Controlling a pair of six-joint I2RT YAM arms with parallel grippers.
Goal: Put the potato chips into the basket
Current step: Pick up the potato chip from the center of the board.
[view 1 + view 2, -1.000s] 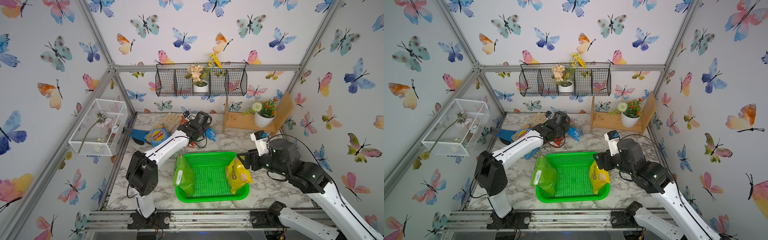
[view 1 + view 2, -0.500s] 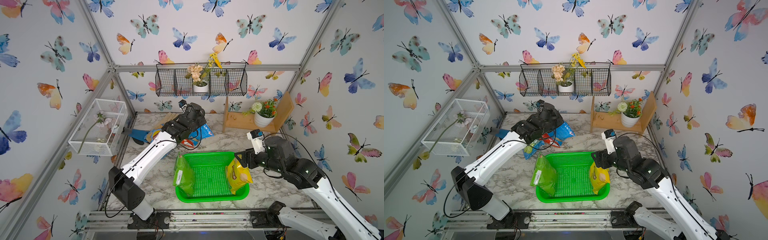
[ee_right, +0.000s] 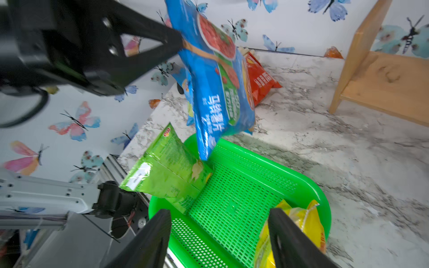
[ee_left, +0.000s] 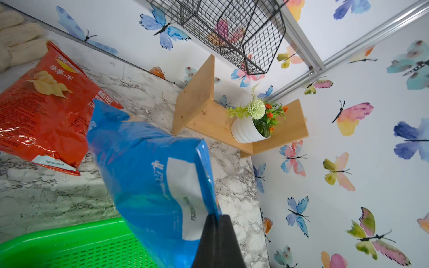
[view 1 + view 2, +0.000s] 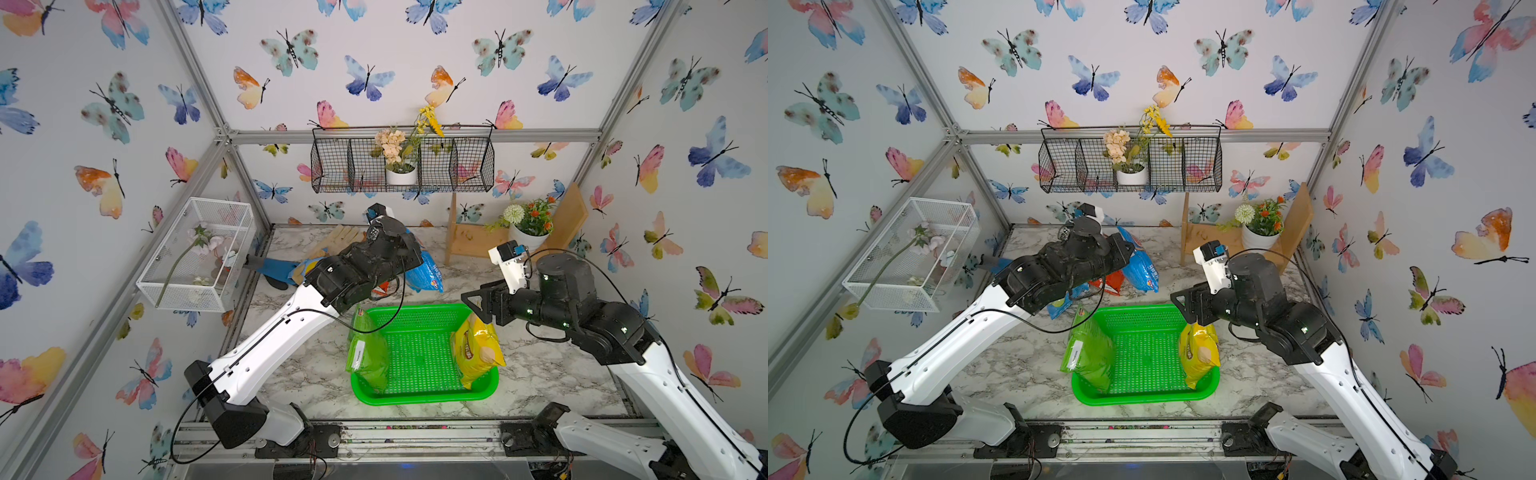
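Currently we note the left gripper (image 4: pixel 217 222) clenched on an upper edge of a glossy blue snack bag (image 3: pixel 218 81) printed with a red round picture. The bag hangs tilted, clear of the grey-veined marble-pattern counter (image 5: pixel 540 365).

The bright green perforated plastic basket (image 5: pixel 419 399) stands near the counter's front edge, about midway along it. Inside, a puffy green snack bag (image 5: pixel 368 353) leans on the end wall on the left arm's side, with its top over the rim. A shiny yellow snack bag (image 5: pixel 476 349) stands propped against the opposite end wall.

In the right wrist view the held blue bag's lower corner overlaps the basket's rear rim, just beside the green bag. We cannot tell whether it touches either.

The right gripper (image 3: pixel 219 212) hovers over the yellow bag's end of the basket, jaws spread wide with nothing between them. One finger is well above the yellow bag, not touching it.

A crinkled red snack bag (image 4: pixel 39 111) lies flat on the counter between the basket and the back edge. A second blue snack bag (image 5: pixel 1059 307) lies under the left arm, mostly hidden. Beige knit gloves (image 5: pixel 336 241) lie by the back edge.
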